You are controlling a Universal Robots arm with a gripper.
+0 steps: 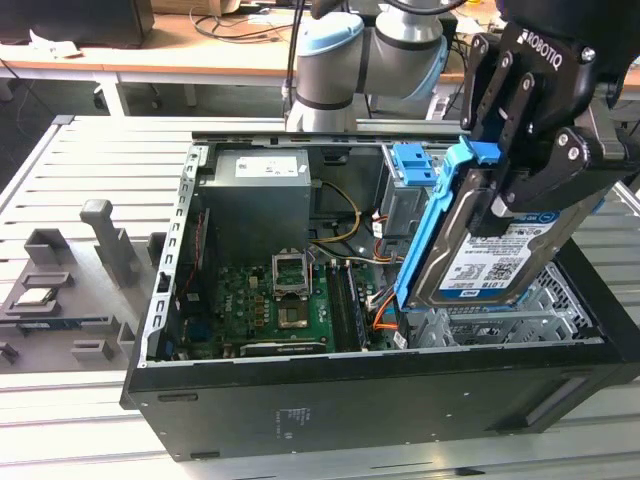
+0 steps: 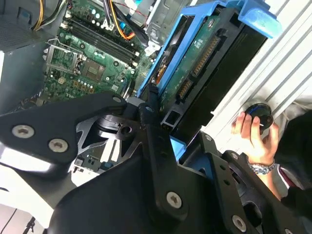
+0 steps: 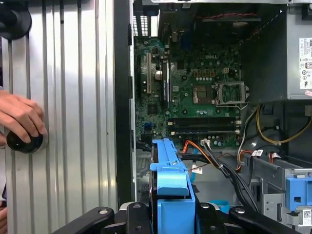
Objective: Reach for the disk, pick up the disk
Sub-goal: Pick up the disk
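Clamping the disk point(image 1: 490, 262) across its thickness, the gripper point(image 1: 512, 175) has its black fingers point(image 1: 497, 205) drawn in onto the upper end of the drive, and the exterior view shows it raised on a slant above the silver drive cage point(image 1: 500, 322) at the exterior view's right of the open computer case point(image 1: 380, 395). Gripping the end nearest the arm likely leaves the long body free to slide out of the cage without the fingers fouling the case wall. In the first wrist view the blue rail frame point(image 3: 171, 195) runs straight out from between the finger links, and in the second wrist view the drive's green circuit board and connector edge point(image 2: 197, 63) face the camera.

The white-and-blue label point(image 1: 492, 265) faces the exterior view, with barcodes and small print too fine to make out. Lettering on the gripper body is legible but is left unread, as is the print on the grey power supply point(image 1: 262, 165). Inside the case lies the green motherboard point(image 1: 270, 300) with its open processor socket point(image 1: 295, 268). A blue latch plate point(image 1: 412, 162) stands behind the drive.

A person's hand point(image 2: 256, 136) rests on a round black knob point(image 2: 259, 113) on the ribbed metal table point(image 3: 73, 97), well apart from the gripper.
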